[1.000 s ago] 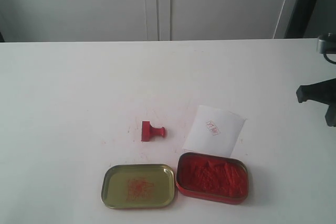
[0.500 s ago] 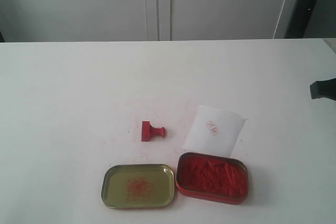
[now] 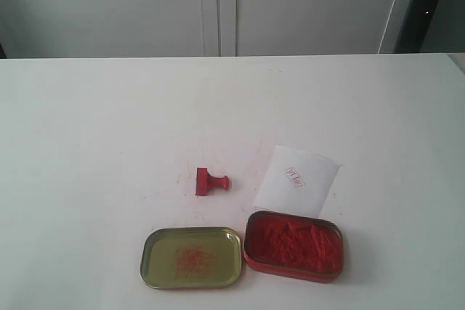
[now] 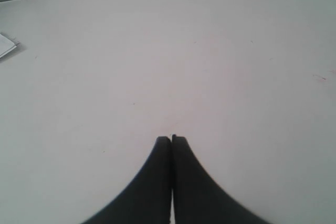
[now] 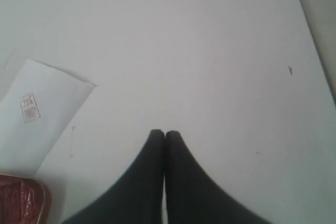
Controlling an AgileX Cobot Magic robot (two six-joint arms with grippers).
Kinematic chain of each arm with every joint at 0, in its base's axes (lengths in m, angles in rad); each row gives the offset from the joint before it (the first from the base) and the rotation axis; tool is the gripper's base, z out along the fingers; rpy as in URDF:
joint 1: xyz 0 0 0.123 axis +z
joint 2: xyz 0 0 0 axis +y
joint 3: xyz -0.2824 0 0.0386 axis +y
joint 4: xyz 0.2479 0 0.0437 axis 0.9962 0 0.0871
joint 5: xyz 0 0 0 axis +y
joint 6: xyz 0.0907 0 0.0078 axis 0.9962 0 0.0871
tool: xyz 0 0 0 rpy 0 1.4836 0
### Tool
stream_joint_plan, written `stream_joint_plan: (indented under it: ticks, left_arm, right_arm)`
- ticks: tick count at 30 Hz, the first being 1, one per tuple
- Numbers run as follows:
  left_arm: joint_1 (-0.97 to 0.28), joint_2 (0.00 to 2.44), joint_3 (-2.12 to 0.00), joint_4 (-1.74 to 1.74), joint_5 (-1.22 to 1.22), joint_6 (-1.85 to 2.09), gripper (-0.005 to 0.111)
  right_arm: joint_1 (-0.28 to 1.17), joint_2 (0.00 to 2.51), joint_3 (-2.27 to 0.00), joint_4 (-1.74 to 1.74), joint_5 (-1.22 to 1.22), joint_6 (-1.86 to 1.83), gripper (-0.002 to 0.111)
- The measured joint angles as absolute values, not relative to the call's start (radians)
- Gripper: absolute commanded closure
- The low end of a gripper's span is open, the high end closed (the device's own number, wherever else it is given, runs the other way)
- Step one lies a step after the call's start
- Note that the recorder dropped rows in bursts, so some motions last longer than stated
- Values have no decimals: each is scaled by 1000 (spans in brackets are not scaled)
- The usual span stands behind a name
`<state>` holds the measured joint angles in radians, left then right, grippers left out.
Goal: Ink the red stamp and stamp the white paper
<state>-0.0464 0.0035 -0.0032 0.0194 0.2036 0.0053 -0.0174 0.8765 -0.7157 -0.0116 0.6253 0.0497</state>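
Observation:
The red stamp (image 3: 211, 181) lies on its side on the white table, handle pointing right, left of the white paper (image 3: 296, 181). The paper carries a small red imprint and also shows in the right wrist view (image 5: 39, 114). Neither arm appears in the exterior view. My left gripper (image 4: 171, 139) is shut over bare table with nothing in it. My right gripper (image 5: 164, 133) is shut too, empty, hovering beside the paper. The stamp shows in neither wrist view.
A red-rimmed tin of red ink paste (image 3: 293, 245) stands near the front edge, its corner visible in the right wrist view (image 5: 21, 200). Its gold lid (image 3: 192, 257) lies open to the left. A pale cabinet wall stands behind the table.
The right arm, seen at the right edge one second ago, has drawn back out of the exterior view. Stamp, paper and tins have not moved.

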Motion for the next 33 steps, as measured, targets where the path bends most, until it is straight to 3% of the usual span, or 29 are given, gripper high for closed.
stream_joint_plan:
  ticks: [20, 33]
  left_arm:
    - [-46, 3, -3, 19, 204, 5, 107]
    - [-46, 3, -3, 19, 204, 5, 107]
  right_arm:
    - [-17, 390, -487, -55, 409, 50, 108]
    - [-17, 340, -479, -57, 416, 50, 108]
